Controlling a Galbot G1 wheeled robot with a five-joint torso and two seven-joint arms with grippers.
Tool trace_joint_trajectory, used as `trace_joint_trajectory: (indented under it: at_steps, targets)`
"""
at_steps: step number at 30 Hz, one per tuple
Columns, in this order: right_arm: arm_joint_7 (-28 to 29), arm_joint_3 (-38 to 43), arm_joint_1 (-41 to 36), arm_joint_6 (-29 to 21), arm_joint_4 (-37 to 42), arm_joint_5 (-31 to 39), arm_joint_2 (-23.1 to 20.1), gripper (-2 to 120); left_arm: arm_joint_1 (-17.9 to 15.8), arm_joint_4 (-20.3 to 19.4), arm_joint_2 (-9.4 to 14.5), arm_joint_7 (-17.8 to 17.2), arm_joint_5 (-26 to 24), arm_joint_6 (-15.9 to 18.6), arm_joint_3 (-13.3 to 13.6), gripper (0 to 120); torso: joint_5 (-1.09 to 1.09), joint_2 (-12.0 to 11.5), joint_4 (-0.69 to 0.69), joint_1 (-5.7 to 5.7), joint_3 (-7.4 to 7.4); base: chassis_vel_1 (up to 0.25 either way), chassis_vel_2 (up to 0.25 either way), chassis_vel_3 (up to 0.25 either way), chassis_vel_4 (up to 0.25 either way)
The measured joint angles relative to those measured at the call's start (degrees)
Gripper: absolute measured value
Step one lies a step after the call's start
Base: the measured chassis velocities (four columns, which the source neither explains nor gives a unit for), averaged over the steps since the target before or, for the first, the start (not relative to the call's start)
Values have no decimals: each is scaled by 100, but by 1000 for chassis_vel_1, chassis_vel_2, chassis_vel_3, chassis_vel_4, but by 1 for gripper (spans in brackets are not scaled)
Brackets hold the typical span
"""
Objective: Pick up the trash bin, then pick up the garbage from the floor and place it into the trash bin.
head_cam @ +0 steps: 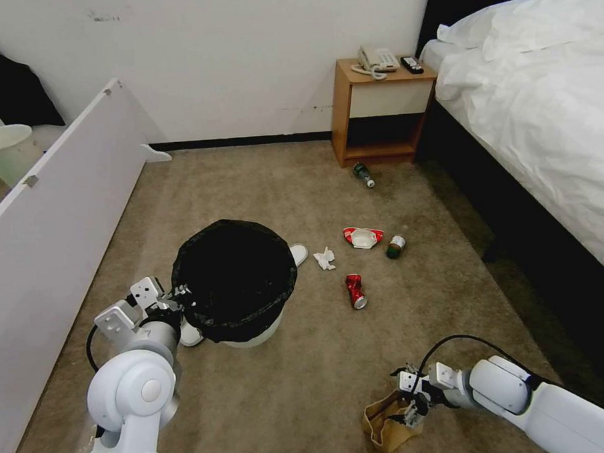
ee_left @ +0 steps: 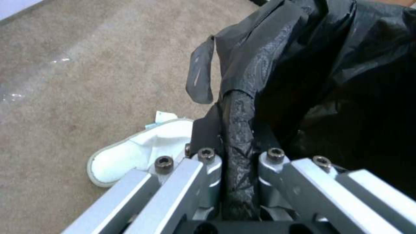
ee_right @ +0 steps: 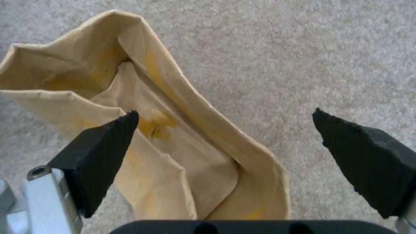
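Note:
The trash bin (head_cam: 234, 276), white with a black bag over its rim, is on the left of the carpet. My left gripper (head_cam: 178, 300) is shut on its near-left rim; the left wrist view shows the bag-covered rim (ee_left: 237, 130) pinched between the fingers. Whether the bin is off the floor I cannot tell. A brown paper bag (head_cam: 390, 423) lies at the front right, and my right gripper (head_cam: 409, 399) is open around its edge (ee_right: 173, 146). Other garbage: a red can (head_cam: 355, 291), a tissue (head_cam: 325, 258), a red-white wrapper (head_cam: 363, 237), two bottles (head_cam: 395, 246) (head_cam: 363, 174), and white slippers (head_cam: 299, 253) (ee_left: 130, 156).
A wooden nightstand (head_cam: 380, 109) with a telephone (head_cam: 377, 59) and a remote (head_cam: 412, 64) stands against the far wall. The bed (head_cam: 544, 109) runs along the right. A white panel (head_cam: 48, 217) borders the left, with an unlined bucket (head_cam: 8, 152) behind it.

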Motion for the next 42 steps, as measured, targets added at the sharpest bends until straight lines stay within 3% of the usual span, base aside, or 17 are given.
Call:
trace_joint_trajectory:
  at_steps: [33,36,42]
  targets:
    - [-69,-190,172,455,-653,-74,481,100,128,-44,-25,27,41,-31,-8,5,-1,0,0,0,0,0,0,0,0]
    - [-74,-187,169,552,-692,-107,495,95,140,-58,-29,30,52,-33,1,5,0,0,0,0,0,0,0,0,0]
    - [-149,-149,155,691,-738,-201,513,70,164,-72,-31,31,63,-36,14,5,0,0,0,0,0,0,0,0,0]
